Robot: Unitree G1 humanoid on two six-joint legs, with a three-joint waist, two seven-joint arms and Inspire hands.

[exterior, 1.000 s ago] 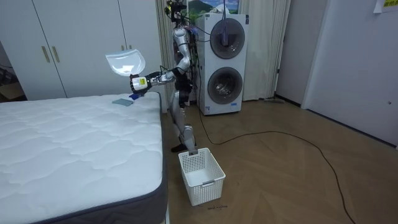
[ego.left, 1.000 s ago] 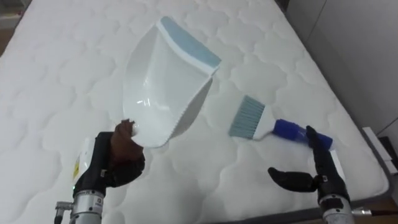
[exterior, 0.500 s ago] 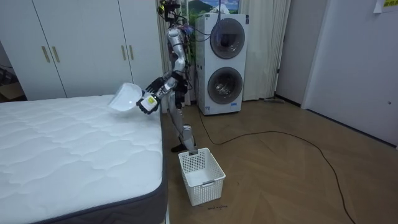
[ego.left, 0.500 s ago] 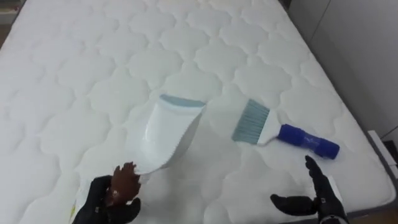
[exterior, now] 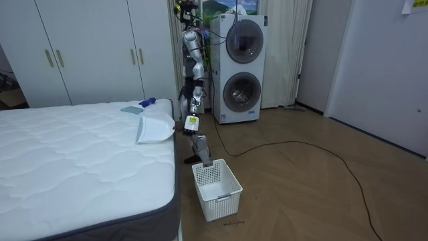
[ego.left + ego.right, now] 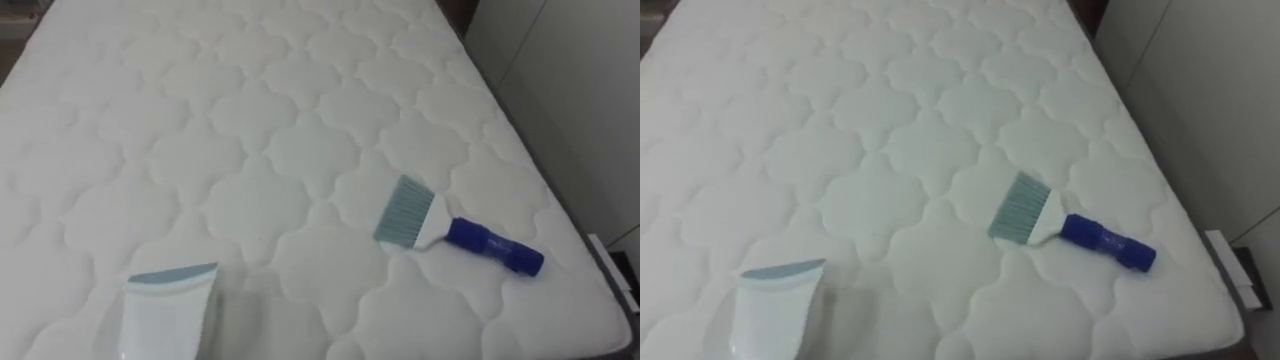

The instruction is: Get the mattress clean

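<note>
Near left on bed [image 6: 300, 100]: dustpan [image 6: 165, 310] down, brush [image 6: 455, 230] right. Left hand [image 5: 182, 126] by dustpan, can't tell its grip. Next I grab brush.

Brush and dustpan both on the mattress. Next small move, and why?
Probably reach the right hand to the brush, by its blue handle: it lies loose on the mattress, handle pointing to the robot's right, apart from the dustpan at the near edge.

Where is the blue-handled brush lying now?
In the left eye view the brush lies on the mattress, at the right near its edge, apart from the dustpan at lower left.
</note>
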